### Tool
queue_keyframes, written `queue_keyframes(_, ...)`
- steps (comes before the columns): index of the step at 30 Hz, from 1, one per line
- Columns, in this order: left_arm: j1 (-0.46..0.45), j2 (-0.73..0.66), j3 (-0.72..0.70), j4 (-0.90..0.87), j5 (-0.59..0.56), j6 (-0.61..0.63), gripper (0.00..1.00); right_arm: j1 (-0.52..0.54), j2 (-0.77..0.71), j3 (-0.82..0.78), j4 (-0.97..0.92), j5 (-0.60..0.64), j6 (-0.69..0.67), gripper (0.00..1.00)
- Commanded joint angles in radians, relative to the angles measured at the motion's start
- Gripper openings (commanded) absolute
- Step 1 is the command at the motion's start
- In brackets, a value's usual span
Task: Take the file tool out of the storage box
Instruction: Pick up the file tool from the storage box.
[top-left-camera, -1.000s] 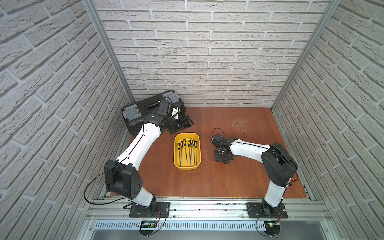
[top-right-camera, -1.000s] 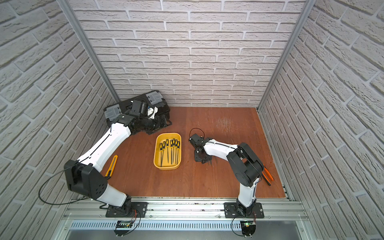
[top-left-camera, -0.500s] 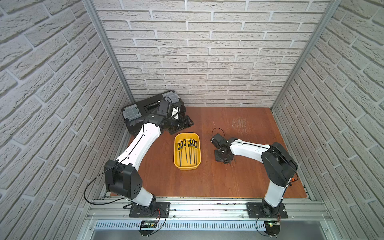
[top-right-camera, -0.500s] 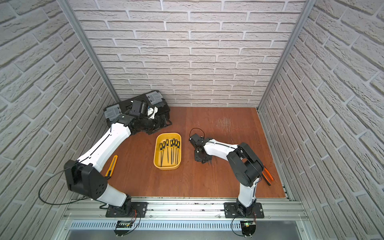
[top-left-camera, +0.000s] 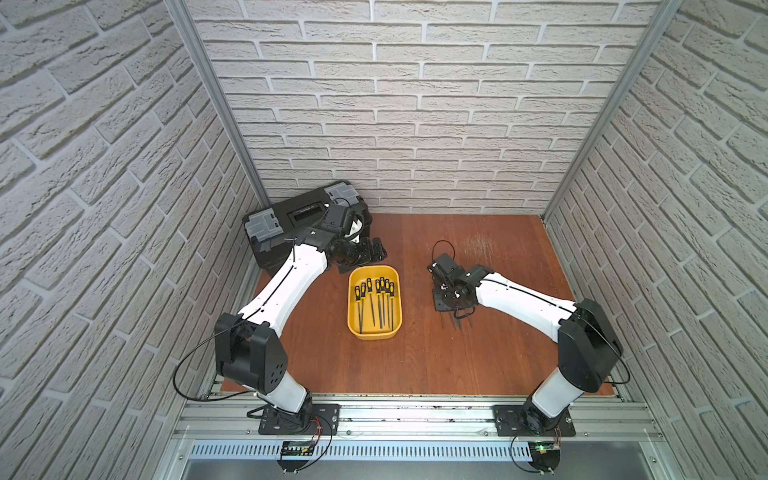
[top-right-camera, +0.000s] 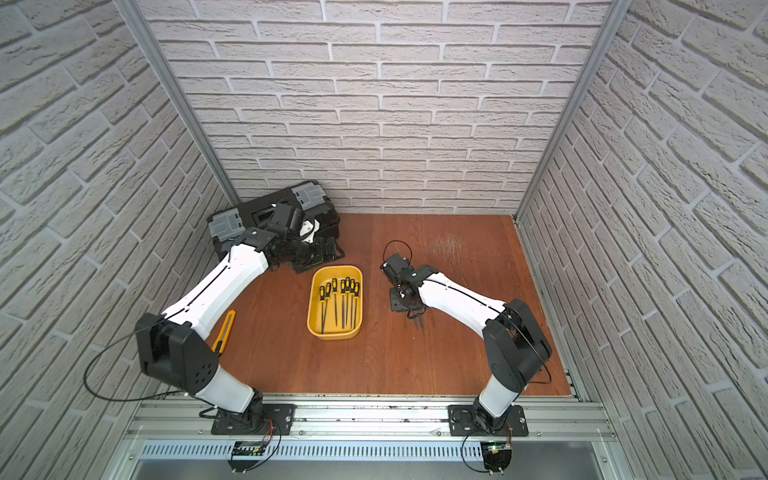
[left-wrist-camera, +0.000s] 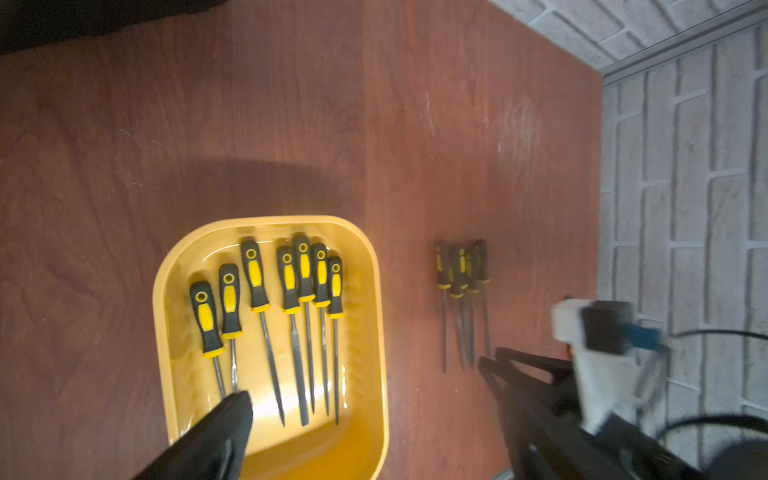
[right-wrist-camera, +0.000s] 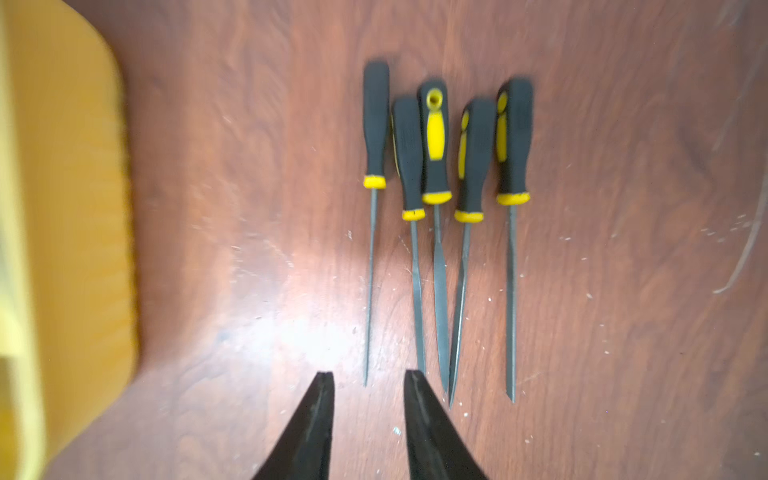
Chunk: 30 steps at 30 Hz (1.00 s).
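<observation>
**Table files (right-wrist-camera: 434, 137) at the right gripper (right-wrist-camera: 368, 376); box files (left-wrist-camera: 291, 286) in the box (left-wrist-camera: 160, 316)**

Right gripper: fingers (right-wrist-camera: 320, 419) parted, a clear gap between them, nothing held. The tips sit just short of the blade points of the table files. No contact that I can see.

Table files: five, with black-and-yellow handles. They lie side by side and roughly parallel, handles bunched close, blades toward the gripper tips. They rest on the bare table (top-left-camera: 415, 361) on the right arm's side of the box, apart from it. In both top views the gripper body covers the handles and only the blade ends show.

Box: yellow, mid-table, between the two arms.

Box files: seven, flat on the bottom, near parallel, handles toward the back wall.

Left gripper (top-left-camera: 372, 254): just past the box's far end, beside the black toolbox (top-left-camera: 291, 216). Jaws spread wide, empty. Its wrist view shows one finger (left-wrist-camera: 224, 428) over the box. The other I cannot pick out among the blurred dark shapes.

Knife (top-right-camera: 224, 330): yellow, on the table by the left arm, visible in a top view.
</observation>
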Motion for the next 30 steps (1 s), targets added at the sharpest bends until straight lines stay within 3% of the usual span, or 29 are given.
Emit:
queue_keyframes(1,-0.025,0.041,0.029,-0.035,-0.068,0.037,0.97,-0.007,-0.074,0.015,-0.051,-0.044,-0.036,0.40)
queue_keyframes(4,-0.049,0.073,0.042,-0.047,-0.119,0.046,0.93,-0.009,-0.130,0.020,-0.040,-0.129,-0.063,0.46)
queue_keyframes(7,-0.076,0.111,0.060,-0.060,-0.168,0.054,0.85,-0.012,-0.186,0.024,-0.023,-0.201,-0.088,0.60)
queue_keyframes(9,-0.093,0.146,0.074,-0.067,-0.189,0.057,0.79,-0.013,-0.223,0.028,-0.014,-0.245,-0.098,0.75)
queue_keyframes(11,-0.108,0.180,0.085,-0.074,-0.210,0.057,0.72,-0.015,-0.252,0.032,-0.008,-0.270,-0.105,0.81)
queue_keyframes(18,-0.129,0.290,0.132,-0.108,-0.275,0.056,0.51,-0.022,-0.313,0.010,-0.003,-0.270,-0.102,0.84)
queue_keyframes(30,-0.127,0.434,0.166,-0.117,-0.331,0.028,0.43,-0.043,-0.342,-0.040,0.004,-0.252,-0.099,0.84)
